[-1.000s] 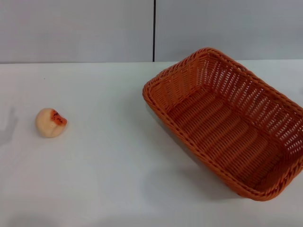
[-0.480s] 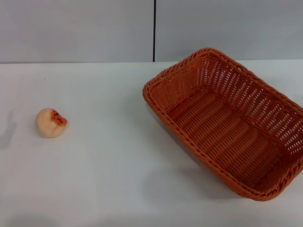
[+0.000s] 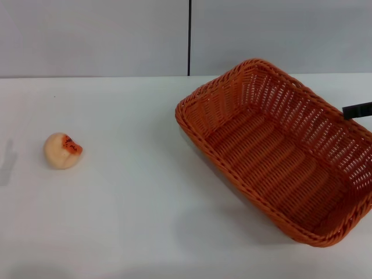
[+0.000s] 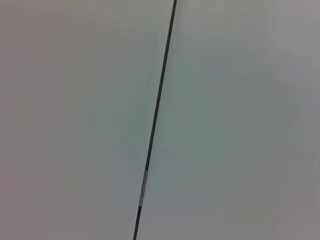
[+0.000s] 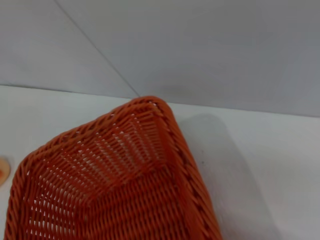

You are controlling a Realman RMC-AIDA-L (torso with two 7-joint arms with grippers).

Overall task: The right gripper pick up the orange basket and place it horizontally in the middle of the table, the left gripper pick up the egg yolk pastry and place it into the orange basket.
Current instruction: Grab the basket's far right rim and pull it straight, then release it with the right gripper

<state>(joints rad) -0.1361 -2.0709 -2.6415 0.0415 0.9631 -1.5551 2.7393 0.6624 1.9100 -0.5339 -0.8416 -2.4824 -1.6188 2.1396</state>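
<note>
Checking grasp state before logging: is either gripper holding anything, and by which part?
Nothing is held. The orange basket and egg yolk pastry lie free on the table. Only the right gripper tip shows, beside the basket's rim.

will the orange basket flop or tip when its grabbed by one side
The orange basket is woven with a thick braided rim, so it probably holds its shape. Its open slats suggest it is light. Gripped on one long wall by the right gripper, it may tilt, since it is wide and empty.
</note>
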